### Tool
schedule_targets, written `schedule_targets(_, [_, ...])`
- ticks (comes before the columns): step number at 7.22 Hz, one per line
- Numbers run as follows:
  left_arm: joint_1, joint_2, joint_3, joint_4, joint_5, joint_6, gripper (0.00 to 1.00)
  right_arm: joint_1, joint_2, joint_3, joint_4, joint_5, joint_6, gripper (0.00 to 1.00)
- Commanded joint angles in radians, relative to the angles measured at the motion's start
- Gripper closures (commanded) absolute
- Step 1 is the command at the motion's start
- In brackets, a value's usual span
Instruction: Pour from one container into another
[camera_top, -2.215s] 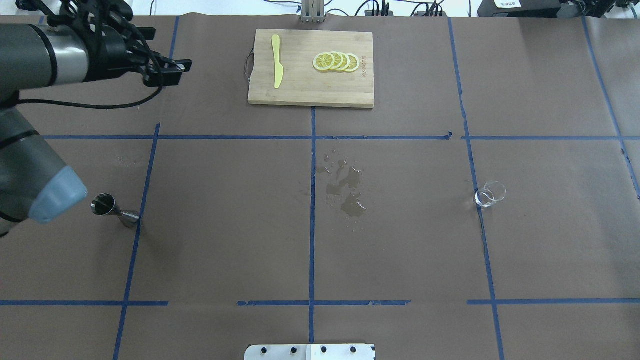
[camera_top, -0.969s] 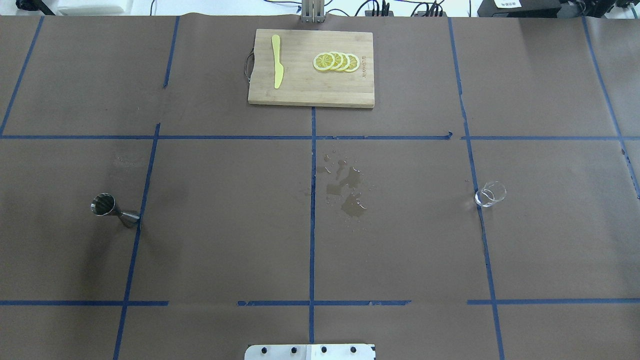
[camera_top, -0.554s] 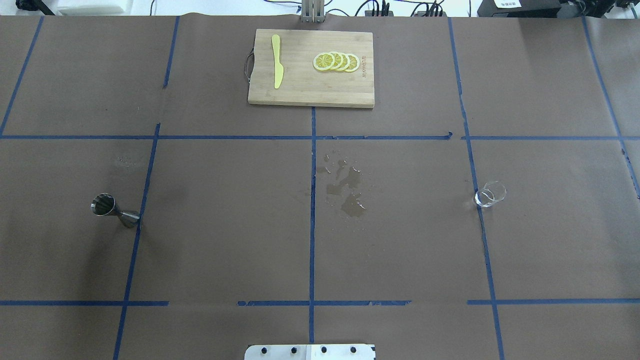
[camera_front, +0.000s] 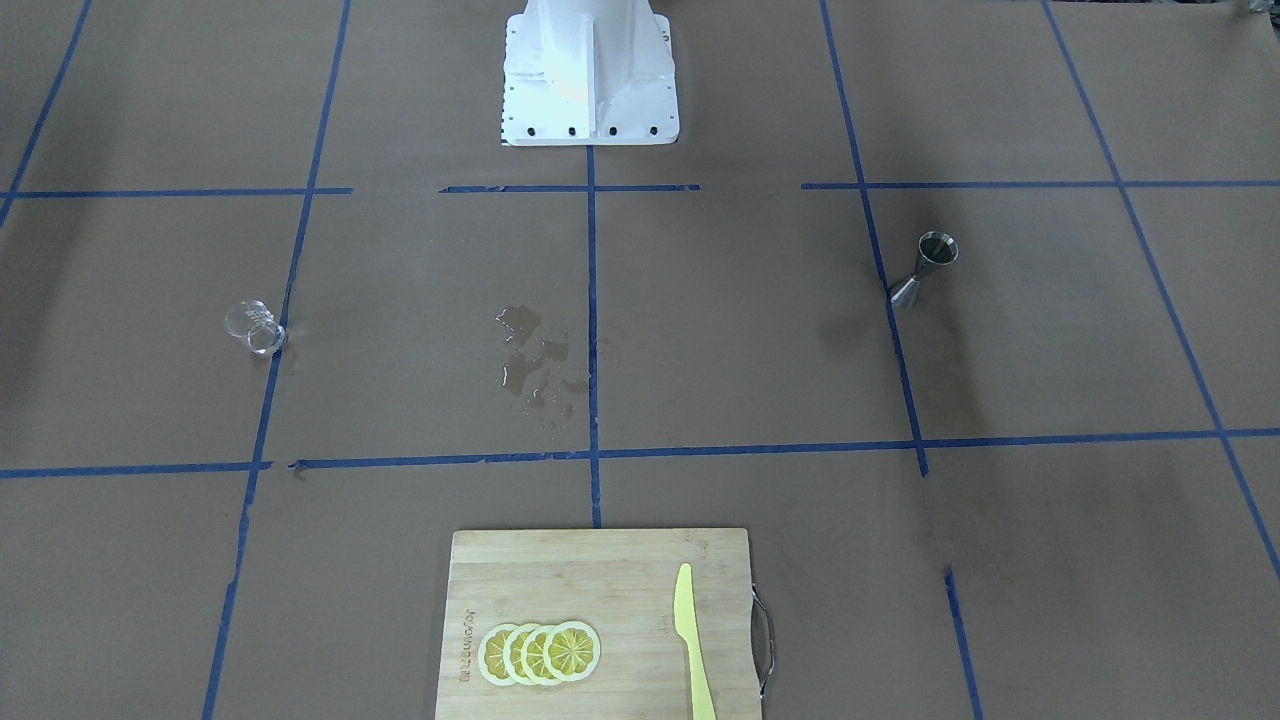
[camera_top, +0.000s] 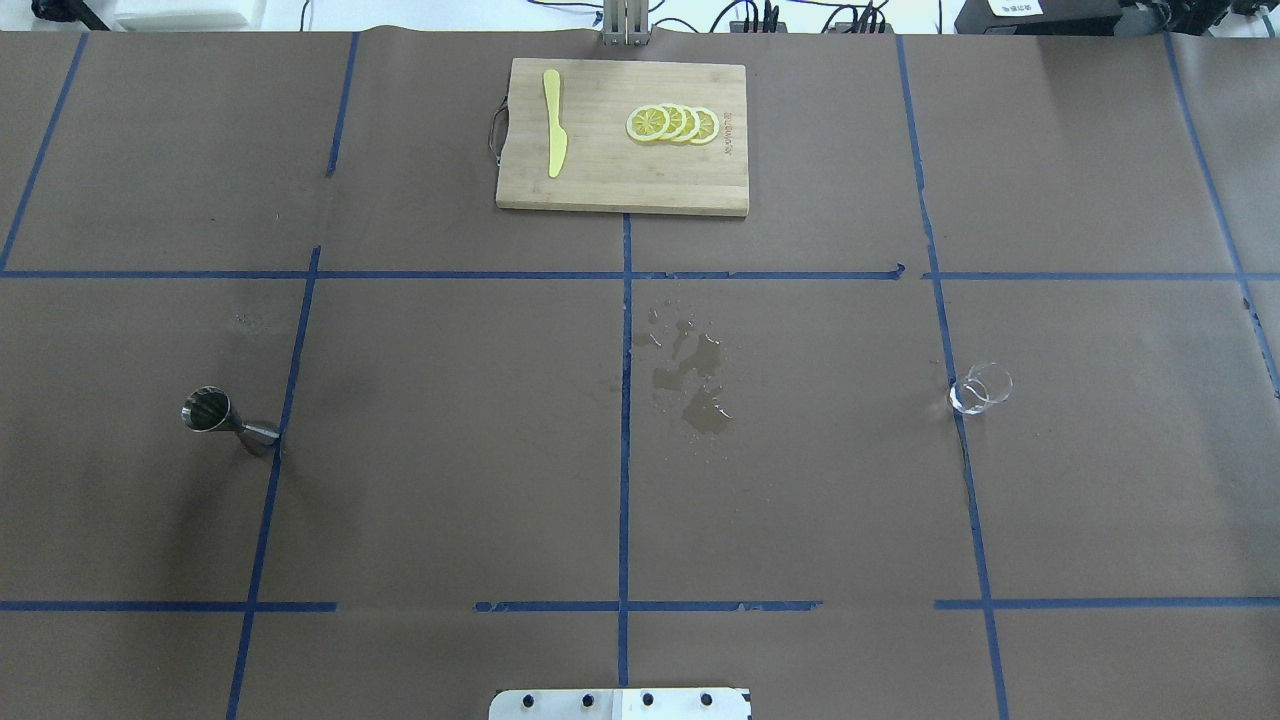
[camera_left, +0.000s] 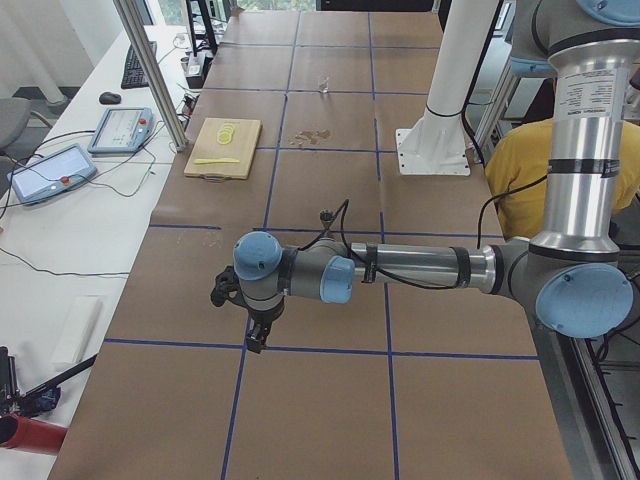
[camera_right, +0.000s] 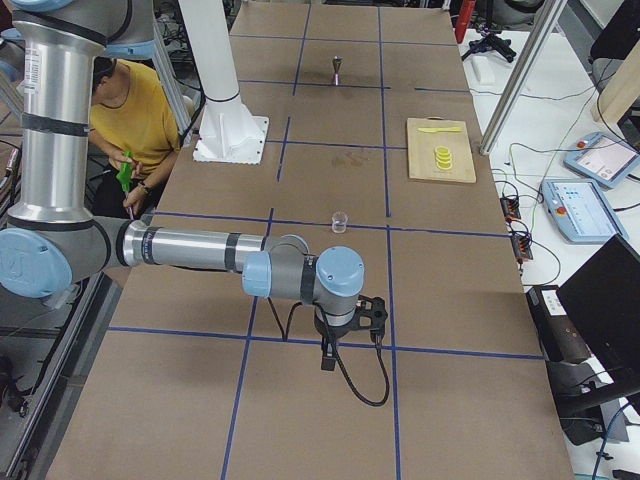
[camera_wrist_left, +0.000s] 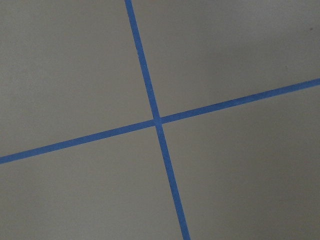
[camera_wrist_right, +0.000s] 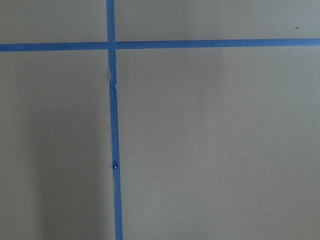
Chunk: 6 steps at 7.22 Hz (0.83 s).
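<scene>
Though illegible, lettering (camera_top: 729, 135) on cutting board (camera_top: 600, 185).

Overhead and front cameras look steeply down from opposite sides, both showing the rectangular bamboo cutting board (camera_top: 605, 172). End cameras look along the brown table (camera_left: 320, 420). Wrist cameras see blue tape (camera_wrist_left: 157, 121) closely.

Setting: a robotics laboratory. The table (camera_top: 450, 450) is covered in brown paper gridded with blue tape (camera_top: 623, 500). On it, a white pedestal (camera_left: 440, 120) stands by the left arm (camera_left: 410, 268) and the right arm (camera_right: 190, 248). Beside the table, a white bench (camera_left: 100, 230) holds teach pendants (camera_left: 122, 128), a keyboard (camera_left: 134, 62) and cables. An aluminium post (camera_left: 150, 70) stands between table and bench.
</scene>
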Motion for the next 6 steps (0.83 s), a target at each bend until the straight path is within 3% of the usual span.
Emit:
schedule_targets(1, [-0.033,0.009,0.003,0.006,0.001,0.019,0.0,0.0,-0.001,0.002,0.001,0.0,-0.001,0.0])
schedule_targets(6, [-0.036,0.014,-0.005,0.0,0.002,0.017,0.0,0.0,-0.004,-0.006,0.0,0.0,-0.006,0.0])
